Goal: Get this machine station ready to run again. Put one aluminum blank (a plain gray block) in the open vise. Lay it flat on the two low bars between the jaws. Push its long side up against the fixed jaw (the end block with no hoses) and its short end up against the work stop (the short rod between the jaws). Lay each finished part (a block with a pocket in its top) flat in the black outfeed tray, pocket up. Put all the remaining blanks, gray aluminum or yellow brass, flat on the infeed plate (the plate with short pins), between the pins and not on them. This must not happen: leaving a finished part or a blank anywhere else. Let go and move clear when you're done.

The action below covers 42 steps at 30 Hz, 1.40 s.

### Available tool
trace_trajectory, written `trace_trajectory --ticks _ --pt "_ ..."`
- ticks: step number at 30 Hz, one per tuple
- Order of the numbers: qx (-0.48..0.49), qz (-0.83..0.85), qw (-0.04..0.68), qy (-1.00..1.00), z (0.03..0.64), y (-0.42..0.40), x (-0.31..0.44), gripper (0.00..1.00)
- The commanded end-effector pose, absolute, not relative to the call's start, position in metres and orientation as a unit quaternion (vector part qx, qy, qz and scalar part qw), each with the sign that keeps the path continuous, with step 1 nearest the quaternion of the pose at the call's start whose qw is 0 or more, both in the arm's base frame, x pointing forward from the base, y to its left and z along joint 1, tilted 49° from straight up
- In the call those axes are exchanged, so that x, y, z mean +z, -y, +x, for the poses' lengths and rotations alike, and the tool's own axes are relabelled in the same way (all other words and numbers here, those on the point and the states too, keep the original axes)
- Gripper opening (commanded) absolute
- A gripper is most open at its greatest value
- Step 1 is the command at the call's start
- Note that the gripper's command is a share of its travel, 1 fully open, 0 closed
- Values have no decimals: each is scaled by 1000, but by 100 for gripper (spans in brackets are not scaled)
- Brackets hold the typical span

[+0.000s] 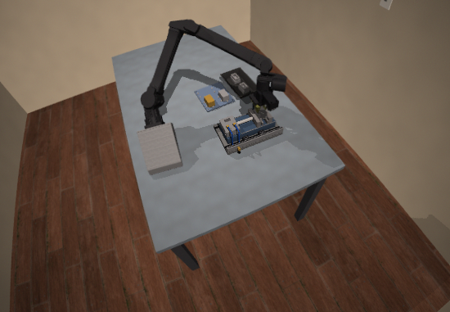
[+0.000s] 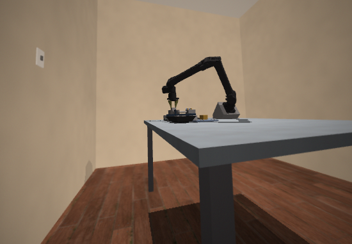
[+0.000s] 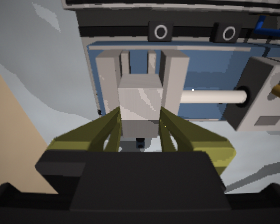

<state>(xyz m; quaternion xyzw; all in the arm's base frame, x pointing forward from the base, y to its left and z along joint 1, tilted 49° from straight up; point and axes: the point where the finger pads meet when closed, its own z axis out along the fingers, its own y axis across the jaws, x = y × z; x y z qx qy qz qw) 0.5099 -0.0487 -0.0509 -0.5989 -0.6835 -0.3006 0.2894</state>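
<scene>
Gray aluminum blank (image 3: 140, 102) is now clamped in the gripper (image 1: 261, 109) (image 2: 173, 107) (image 3: 140, 111) at the right end of the vise (image 1: 248, 128) (image 2: 192, 111) (image 3: 210, 60), apparently ready for seating

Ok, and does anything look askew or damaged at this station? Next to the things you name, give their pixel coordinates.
Nothing stands out. Two parts (image 1: 235, 77) sit in the tray (image 1: 241, 71) (image 2: 180, 119), brass (image 1: 209, 100) (image 2: 203, 117) and gray (image 1: 223, 95) blanks on the plate (image 1: 201, 93) (image 2: 211, 119); the gripper (image 1: 260, 109) (image 2: 173, 107) (image 3: 140, 111) holds another blank (image 3: 140, 95). Fine damage would be too small to see.

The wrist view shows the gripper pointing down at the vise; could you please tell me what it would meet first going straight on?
The gray block held in its jaws would probably meet the vise's two low bars first, though the remaining gap is hard to judge.
</scene>
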Motion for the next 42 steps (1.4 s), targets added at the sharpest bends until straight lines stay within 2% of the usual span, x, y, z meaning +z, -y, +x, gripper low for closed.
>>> trace_trajectory --ticks 1,42 --pt "-309 -590 274 694 521 49 -33 0" --pt "-310 -590 270 695 524 52 -32 0"
